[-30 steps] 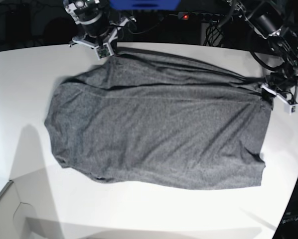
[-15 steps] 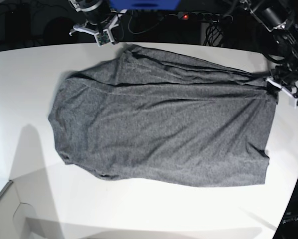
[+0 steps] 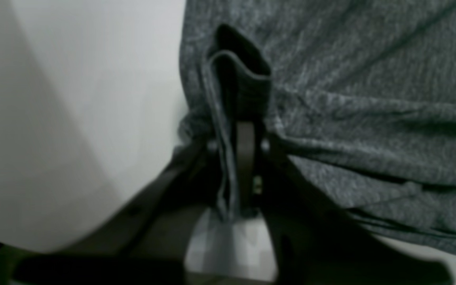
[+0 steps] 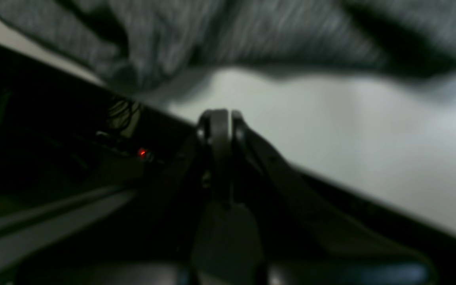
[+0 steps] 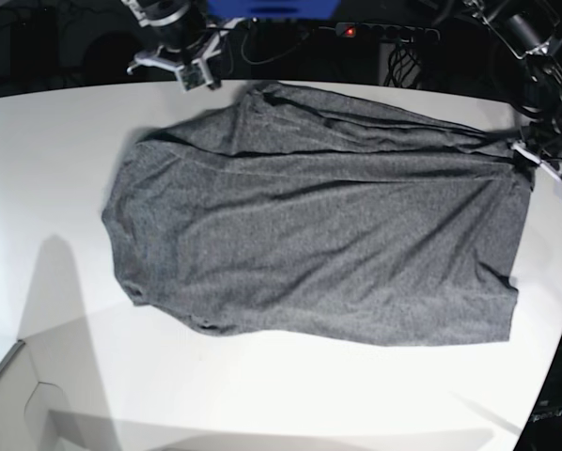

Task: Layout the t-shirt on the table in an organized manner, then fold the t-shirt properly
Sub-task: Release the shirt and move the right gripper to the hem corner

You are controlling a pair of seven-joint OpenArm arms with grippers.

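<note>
Over the wide white curved-edge tabletop (image 5: 46, 169) lies the large dark heather-grey knit t-shirt (image 5: 309, 225), spread across the middle, long creases running along its far half. Beyond the far edge, behind the shirt, it's all dark clutter: a blue panel (image 5: 272, 7), a black power strip with a red light (image 5: 384, 31), loose cables. Nothing sits on the shirt itself.

Left of the shirt's far corner in the base view, the right arm's tool (image 5: 195, 77) hangs just off the tabletop's far edge, near the cloth but apart from it. Its wrist view shows the two dark fingers (image 4: 220, 130) pressed together, nothing between them, the shirt blurred ahead and the red light (image 4: 142, 152) off in the dark beside them.

Across at the shirt's right-hand far corner, the left arm's tool (image 5: 535, 155) is on the cloth. The base view shows only a white bracket at the hem there; the wrist view gives the grip: the fingers (image 3: 246, 158) stand narrow, pinching a folded band of hem (image 3: 228, 118) that stands up between them, the fabric pulled into ridges fanning away from that pinch, bare white tabletop beside it.
</note>
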